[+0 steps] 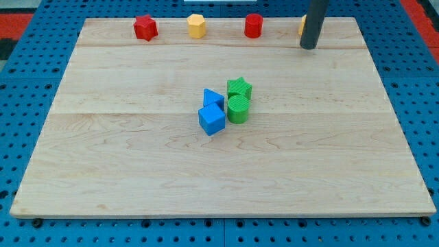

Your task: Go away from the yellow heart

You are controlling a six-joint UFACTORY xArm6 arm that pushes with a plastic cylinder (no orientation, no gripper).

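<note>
A pale wooden board (219, 165) lies on a blue pegboard. My rig has no claw, only my tip (309, 46), which sits touching or just beside the yellow heart (302, 25), mostly hidden behind the rod at the view's top right. I judge the retreat barely begun. Toward the view's bottom the board lies open; the red star (145, 27), yellow hexagon (197, 26), red cylinder (254, 25) and the central blue and green cluster (226, 108) sit well apart.

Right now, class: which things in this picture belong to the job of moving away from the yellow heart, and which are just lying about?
Job: my tip; yellow block, mostly hidden behind the rod.

Lying about: red star; yellow hexagon; red block; blue triangle; blue cube; green star; green cylinder.
</note>
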